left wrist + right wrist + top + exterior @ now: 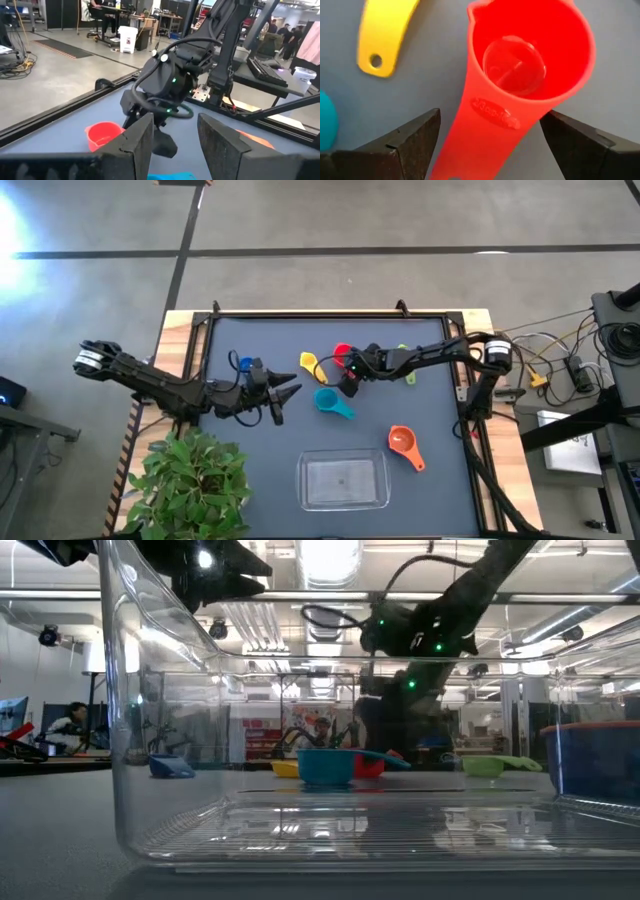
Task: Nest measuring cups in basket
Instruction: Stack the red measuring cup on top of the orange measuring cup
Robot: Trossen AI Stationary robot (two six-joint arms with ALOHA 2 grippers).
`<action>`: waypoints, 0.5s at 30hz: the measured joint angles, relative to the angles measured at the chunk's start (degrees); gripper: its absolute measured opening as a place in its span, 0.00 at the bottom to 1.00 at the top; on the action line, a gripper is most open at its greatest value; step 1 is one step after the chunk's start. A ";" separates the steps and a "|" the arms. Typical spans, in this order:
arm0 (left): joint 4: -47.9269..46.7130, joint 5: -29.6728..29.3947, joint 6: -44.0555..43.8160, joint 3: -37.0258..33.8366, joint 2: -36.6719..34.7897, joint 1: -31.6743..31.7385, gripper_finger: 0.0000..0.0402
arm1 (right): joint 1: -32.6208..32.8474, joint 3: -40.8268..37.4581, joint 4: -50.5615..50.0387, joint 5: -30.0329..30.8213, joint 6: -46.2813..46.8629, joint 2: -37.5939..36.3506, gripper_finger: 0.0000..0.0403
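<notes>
Reading the desk from its left edge to its right, we find the left gripper waiting over the left half, its fingers spread and holding nothing, with the blue cup just behind it toward the far edge. Next come the yellow cup, the teal cup and, near the far edge at mid-desk, the red cup, over which the right gripper hangs with its fingers spread to either side of the red handle, not yet touching it. A green cup shows partly past that arm; the orange cup lies toward the right, nearer the front. The basket sits empty at the middle of the front edge; no cup is in it, and we see no purple cup. We judge the step in hand to be the pick of the red cup. To do it well, we would centre the handle between the fingers, descend squarely, close on its flat sides close to the bowl so the cup hangs level, and lift straight clear of the yellow neighbour.
</notes>
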 joint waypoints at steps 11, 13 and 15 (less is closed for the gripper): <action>-0.10 0.00 -0.09 -0.07 0.00 -0.07 0.34 | 0.02 2.21 -0.34 2.07 0.00 -0.09 0.62; -0.24 0.00 -0.09 -0.11 0.00 -0.13 0.34 | 0.02 2.21 -0.34 2.09 0.00 -0.74 0.54; -0.24 0.00 -0.09 -0.11 0.00 -0.13 0.34 | 0.02 2.21 -0.81 2.09 -0.03 -1.20 0.46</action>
